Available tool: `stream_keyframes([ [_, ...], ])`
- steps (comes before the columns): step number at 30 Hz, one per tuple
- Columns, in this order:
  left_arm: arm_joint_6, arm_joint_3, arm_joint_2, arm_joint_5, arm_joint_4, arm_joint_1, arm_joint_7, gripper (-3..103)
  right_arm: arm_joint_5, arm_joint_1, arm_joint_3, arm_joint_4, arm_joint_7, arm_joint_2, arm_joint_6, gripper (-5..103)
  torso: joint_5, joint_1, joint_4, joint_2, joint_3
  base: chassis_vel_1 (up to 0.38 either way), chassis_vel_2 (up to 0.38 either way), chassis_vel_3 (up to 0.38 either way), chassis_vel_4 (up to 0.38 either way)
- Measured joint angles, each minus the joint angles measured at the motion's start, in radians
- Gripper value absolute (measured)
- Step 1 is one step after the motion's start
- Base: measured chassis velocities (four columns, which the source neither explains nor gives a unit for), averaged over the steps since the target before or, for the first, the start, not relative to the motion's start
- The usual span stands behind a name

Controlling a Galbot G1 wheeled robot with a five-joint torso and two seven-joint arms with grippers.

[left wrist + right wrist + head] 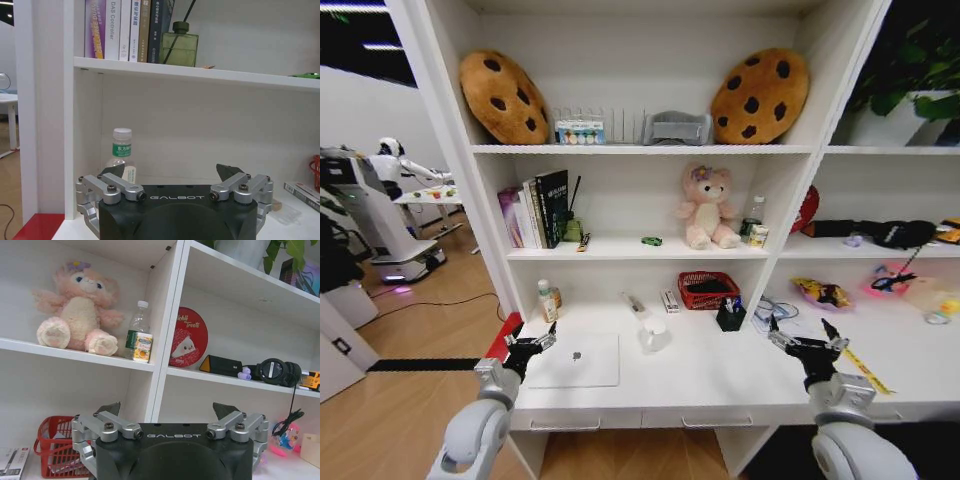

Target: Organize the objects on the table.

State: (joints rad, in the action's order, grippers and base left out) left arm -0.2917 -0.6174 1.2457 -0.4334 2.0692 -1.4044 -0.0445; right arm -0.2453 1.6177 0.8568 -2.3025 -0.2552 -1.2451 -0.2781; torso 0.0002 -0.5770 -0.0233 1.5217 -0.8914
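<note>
1. Head view: left end effector (pixel 532 344) hovers open at the laptop's (pixel 575 361) left edge on the desk (pixel 720 375).
2. Right end effector (pixel 807 341), open, waits right of the laptop.
3. Probably best: approach low, grip the laptop's edge squarely.

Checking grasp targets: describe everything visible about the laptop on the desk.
The laptop is thin and silver-white with a small dark logo at the middle of its lid. It is closed and lies flat on the white table, near the front edge at the table's left end. The open left gripper hovers at its left edge; it is not touching the laptop. A white mug stands just off its right rear corner, apart from it.
</note>
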Motion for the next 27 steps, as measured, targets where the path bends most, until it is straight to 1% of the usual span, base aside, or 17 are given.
stream_keyframes([
  [9,0.000,0.000,0.000,0.000,0.000,0.000,0.000,100,0.000,0.000,0.000,0.000,0.000,0.000,0.000,100,-0.0004,0.000,0.0004,0.000,0.000,0.000,0.000,0.000,0.000],
  [13,0.000,0.000,0.000,0.000,0.000,0.000,0.000,100,0.000,0.000,0.000,0.000,0.000,0.000,0.000,100,-0.0003,0.000,0.0004,0.000,0.000,0.091,-0.058,-0.081,0.064],
  [27,0.000,0.000,0.000,0.000,0.000,0.000,0.000,100,0.000,0.000,0.000,0.000,0.000,0.000,0.000,100,-0.0004,0.000,0.0004,0.000,0.000,0.160,-0.161,-0.159,0.180],
])
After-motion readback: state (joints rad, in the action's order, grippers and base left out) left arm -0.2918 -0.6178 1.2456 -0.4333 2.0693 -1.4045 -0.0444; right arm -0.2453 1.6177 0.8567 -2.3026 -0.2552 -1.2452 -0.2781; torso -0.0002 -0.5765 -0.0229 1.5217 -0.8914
